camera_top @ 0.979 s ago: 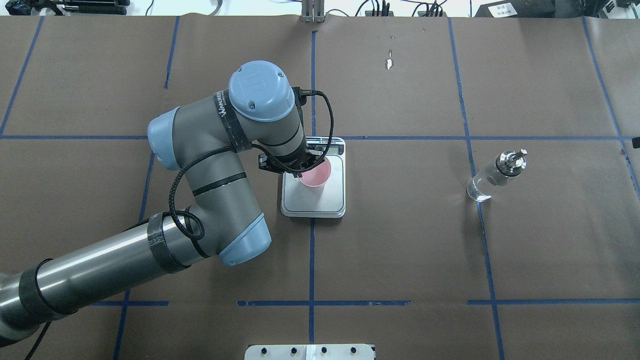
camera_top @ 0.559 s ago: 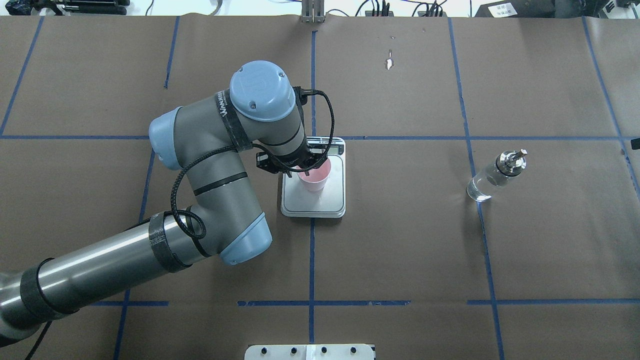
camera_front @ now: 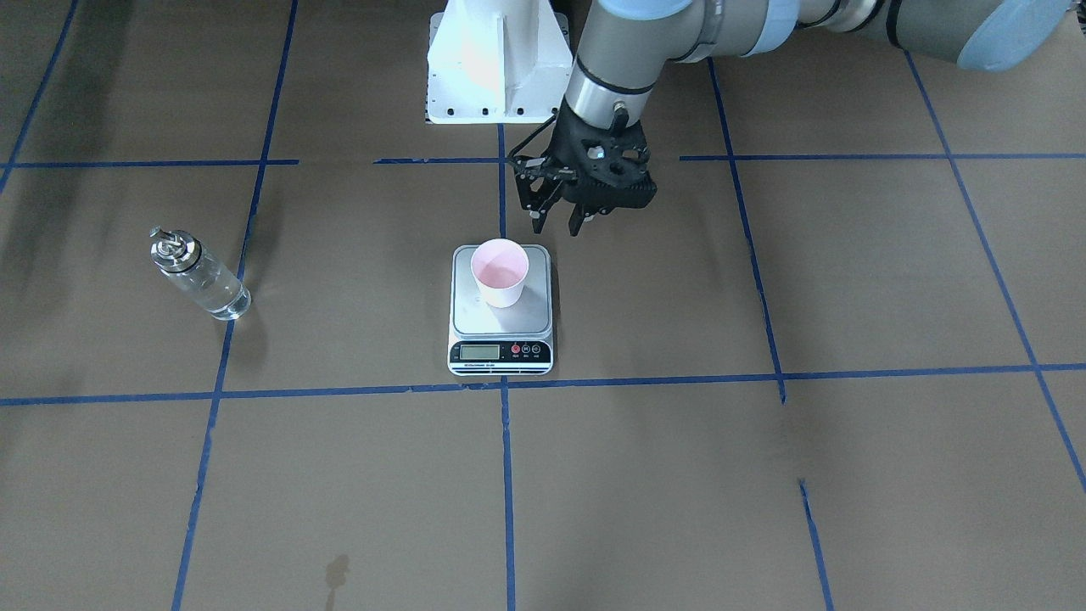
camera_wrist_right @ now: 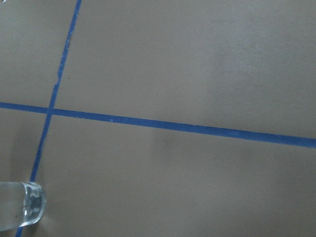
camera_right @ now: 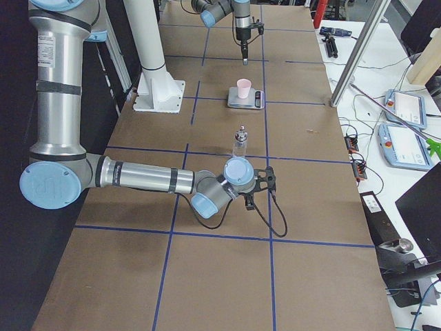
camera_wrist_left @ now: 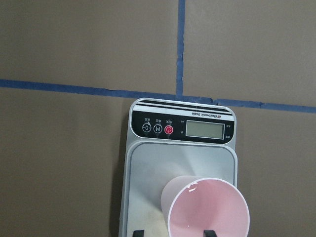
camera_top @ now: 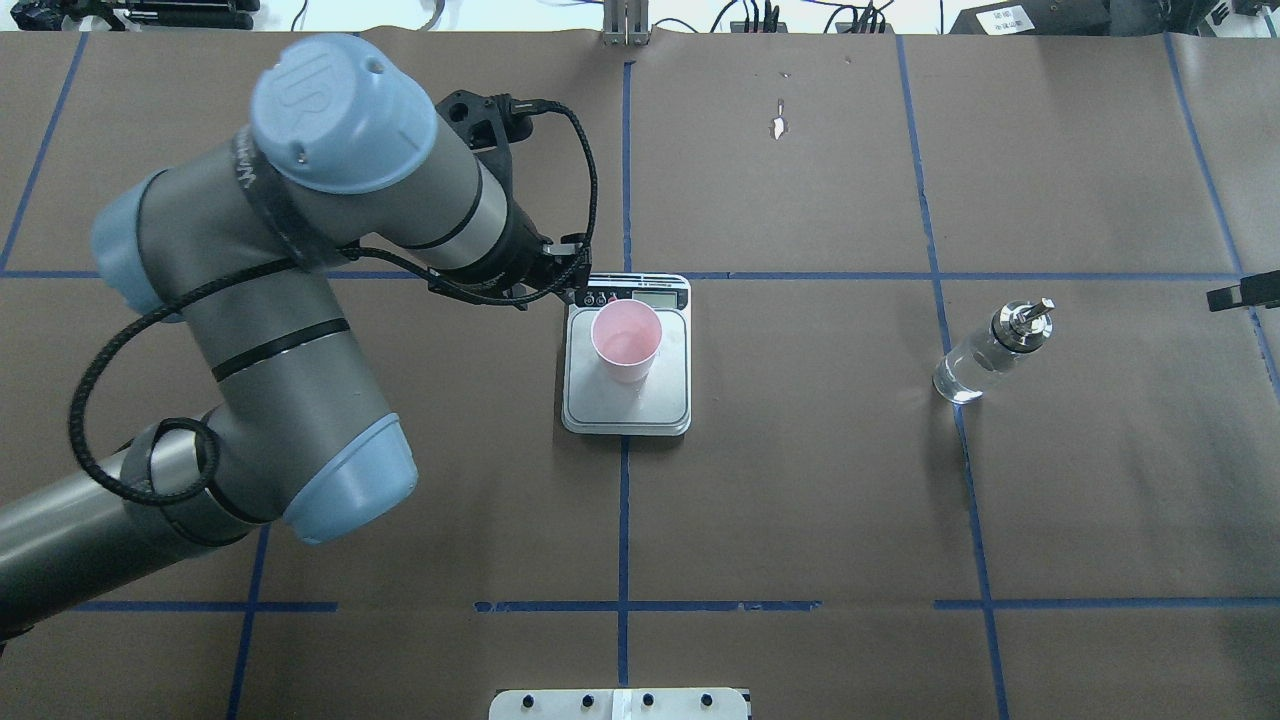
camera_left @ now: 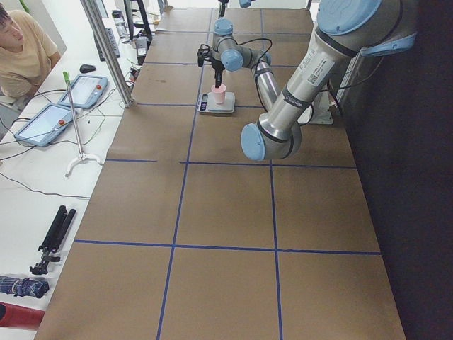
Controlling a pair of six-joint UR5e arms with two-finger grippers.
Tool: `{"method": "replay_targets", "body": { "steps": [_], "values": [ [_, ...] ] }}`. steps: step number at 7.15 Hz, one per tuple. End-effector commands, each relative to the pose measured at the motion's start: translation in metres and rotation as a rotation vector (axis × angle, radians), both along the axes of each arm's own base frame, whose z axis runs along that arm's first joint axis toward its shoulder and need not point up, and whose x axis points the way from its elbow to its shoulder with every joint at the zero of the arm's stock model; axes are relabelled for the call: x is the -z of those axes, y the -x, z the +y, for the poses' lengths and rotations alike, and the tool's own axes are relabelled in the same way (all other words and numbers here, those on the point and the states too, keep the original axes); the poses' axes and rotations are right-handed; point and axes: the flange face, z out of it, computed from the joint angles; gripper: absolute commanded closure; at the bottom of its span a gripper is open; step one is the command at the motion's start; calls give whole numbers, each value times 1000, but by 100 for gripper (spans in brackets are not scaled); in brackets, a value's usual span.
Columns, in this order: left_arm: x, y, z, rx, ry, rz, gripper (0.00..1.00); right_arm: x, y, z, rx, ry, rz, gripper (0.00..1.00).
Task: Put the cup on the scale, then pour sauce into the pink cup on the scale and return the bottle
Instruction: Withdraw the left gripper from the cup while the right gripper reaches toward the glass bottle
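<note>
The left arm (camera_top: pixel 290 330) bends at the elbow with the wrist pointing down. The left gripper (camera_front: pixel 556 227) hangs above the pink cup (camera_front: pixel 501 271), fingers apart and empty. The cup stands upright on the scale (camera_front: pixel 475 316) at mid-table (camera_front: pixel 764 475). The glass bottle (camera_front: pixel 199 276) stands toward the right edge. The right gripper (camera_right: pixel 260 185) is fully open.

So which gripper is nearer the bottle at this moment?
Right. The right gripper sits off the bottle's right side, apart from it. The left gripper hangs open by the scale, much farther from the bottle.
</note>
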Motion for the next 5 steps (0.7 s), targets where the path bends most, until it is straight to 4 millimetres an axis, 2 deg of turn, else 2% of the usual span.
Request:
{"method": "replay_targets", "body": {
  "steps": [1, 2, 3, 4, 5],
  "values": [
    [-3, 24, -2, 28, -8, 10, 49, 19, 60, 40, 25, 23, -141, 0],
    [-4, 27, -5, 36, -7, 8, 49, 24, 91, 53, 86, 47, -162, 0],
    [-4, 27, -5, 38, -8, 8, 48, 40, 115, 62, 118, 46, -174, 0],
    [-2, 29, -5, 39, -10, 11, 47, 70, 140, 76, 119, 87, -209, 0],
    [-4, 32, -8, 47, -9, 9, 47, 85, 163, 94, 111, 93, -213, 0]
  ]
}}
